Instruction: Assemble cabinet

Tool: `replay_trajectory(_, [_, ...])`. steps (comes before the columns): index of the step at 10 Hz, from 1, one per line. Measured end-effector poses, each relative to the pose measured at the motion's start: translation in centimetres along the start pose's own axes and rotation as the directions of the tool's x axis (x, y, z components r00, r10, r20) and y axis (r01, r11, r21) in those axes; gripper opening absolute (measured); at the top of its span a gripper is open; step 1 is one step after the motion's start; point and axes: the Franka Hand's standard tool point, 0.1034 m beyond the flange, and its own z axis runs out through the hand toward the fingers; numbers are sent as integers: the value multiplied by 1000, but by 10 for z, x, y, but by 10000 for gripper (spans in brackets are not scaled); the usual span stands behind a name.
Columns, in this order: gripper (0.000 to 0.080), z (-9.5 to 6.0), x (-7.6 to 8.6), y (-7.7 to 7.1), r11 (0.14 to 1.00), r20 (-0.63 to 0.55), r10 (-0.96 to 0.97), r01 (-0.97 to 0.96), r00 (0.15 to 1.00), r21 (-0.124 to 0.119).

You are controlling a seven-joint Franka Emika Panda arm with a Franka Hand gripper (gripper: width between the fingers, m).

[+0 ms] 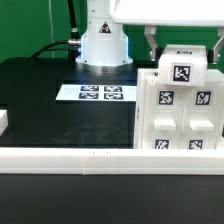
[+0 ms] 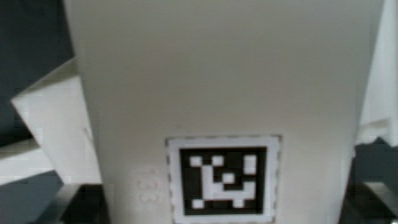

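Cabinet (image 1: 178, 108) stands upright at the exterior view's right. Gripper (image 1: 183, 50) directly above, fingers (image 1: 151, 44) gripping a separate white tagged block.

Exterior view: even, bright overhead lighting. White plastic of the cabinet (image 1: 180, 105) runs close to overexposed; edges between its faces are faint. Black table (image 1: 45, 95) shows soft grey sheen, no hard shadows. Low resolution; tags on the marker board (image 1: 100, 93) are legible but soft.

Wrist view: dimmer, greyish cast. Whole frame blurred; the 1 visible tag (image 2: 226, 178) has smeared edges. Dark corners either side of the pale panel (image 2: 205, 70).
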Motion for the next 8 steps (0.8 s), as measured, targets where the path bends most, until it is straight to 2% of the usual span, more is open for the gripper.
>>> replay_trajectory(3, [560, -1, -2, 3, 964, 5, 264, -264, 964, -13])
replay_trajectory(8, [560, 0, -3, 7, 876, 9, 482, -481, 876, -25])
